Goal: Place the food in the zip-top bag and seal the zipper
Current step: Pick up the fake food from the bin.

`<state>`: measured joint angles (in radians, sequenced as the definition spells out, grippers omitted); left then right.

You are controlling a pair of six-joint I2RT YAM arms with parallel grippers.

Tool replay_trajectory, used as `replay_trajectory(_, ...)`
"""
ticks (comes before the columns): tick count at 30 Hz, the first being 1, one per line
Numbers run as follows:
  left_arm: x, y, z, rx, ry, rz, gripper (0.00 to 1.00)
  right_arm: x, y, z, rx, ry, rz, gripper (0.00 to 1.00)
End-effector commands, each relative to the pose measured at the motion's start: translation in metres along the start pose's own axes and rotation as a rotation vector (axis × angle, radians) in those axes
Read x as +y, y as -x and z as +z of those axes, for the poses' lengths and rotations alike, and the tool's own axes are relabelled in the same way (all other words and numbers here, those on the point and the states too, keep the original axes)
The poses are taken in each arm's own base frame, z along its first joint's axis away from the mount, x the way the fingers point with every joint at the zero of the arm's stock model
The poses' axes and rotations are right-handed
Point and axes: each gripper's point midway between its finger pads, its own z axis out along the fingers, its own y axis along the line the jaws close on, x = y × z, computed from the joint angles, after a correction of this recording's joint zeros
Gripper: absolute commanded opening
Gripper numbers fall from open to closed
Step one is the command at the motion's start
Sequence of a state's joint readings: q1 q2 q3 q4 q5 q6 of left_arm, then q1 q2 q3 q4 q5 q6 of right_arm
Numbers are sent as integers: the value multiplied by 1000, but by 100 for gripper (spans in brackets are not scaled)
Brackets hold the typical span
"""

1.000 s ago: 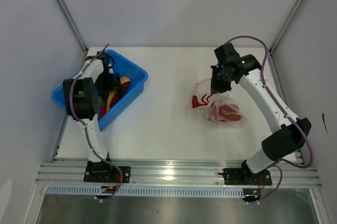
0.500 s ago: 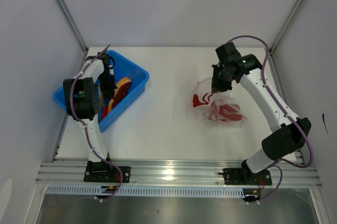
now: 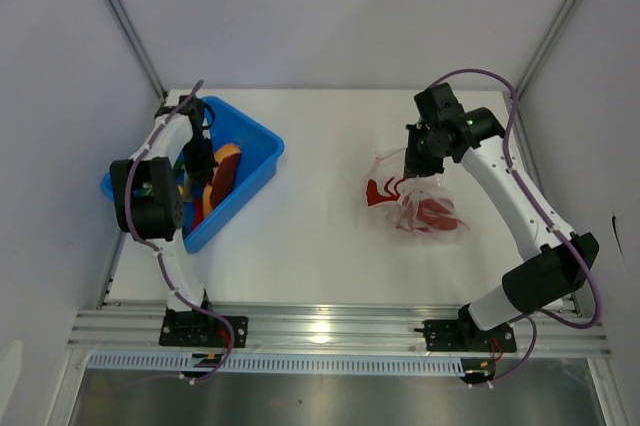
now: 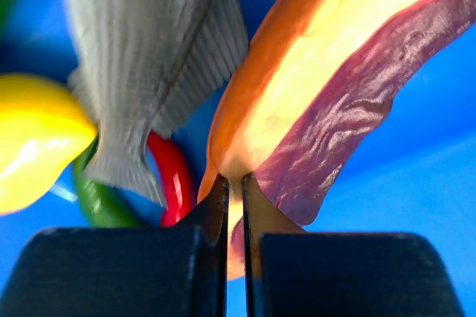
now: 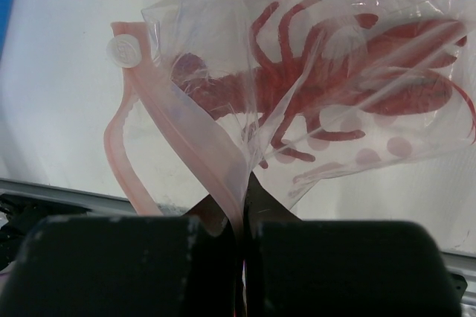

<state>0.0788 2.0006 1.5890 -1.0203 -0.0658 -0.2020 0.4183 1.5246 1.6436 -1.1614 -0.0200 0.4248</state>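
Left fingers (image 4: 134,272) pinching curved orange slice (image 4: 312,86) endwise, long axis up-right

The zip-top bag (image 3: 415,204) lay crumpled on the table (image 3: 310,226), clear with faint pink dots, a red, leggy toy (image 5: 320,82) already inside. Its zipper (image 5: 190,153) – a pink strip – stood unsealed, the two halves parted, one pinched in the right claw (image 5: 242,198). The remaining food sat in the blue bin (image 3: 262,136): a grey fish (image 4: 149,56), a yellow piece (image 4: 33,146), a red chilli (image 4: 175,179) and a green vegetable (image 4: 97,198) lay together – beside them a curved orange-and-yellow piece (image 4: 320,86) with a purple side, its end gripped by the left claw (image 4: 234,209).
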Motion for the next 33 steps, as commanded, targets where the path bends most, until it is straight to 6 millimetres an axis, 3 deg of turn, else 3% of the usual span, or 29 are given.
replay_trajectory(1, 6, 14, -57, -154, 23, -44, 1, 6, 6, -14, -56, 52, -3, 0)
replay_trajectory(15, -6, 11, -141, -324, -110, -92, 1, 10, 17, -12, -79, 57, -22, 0)
replay_trajectory(19, -17, 18, -184, -440, -211, -106, 1, 11, 19, -4, -71, 56, -29, 0)
replay_trajectory(22, -48, 18, -211, -471, -388, -112, 0, 13, 21, -1, -65, 58, -37, 0)
replay_trajectory(27, -89, 13, -256, -531, -515, -54, 1, 17, 26, 2, -61, 63, -48, 0)
replay_trajectory(31, -127, -5, -291, -554, -676, -17, 1, 19, 27, 7, -56, 74, -41, 0)
replay_trajectory(33, -151, -20, -320, -589, -802, 8, 1, 24, 25, 8, -42, 102, -33, 0)
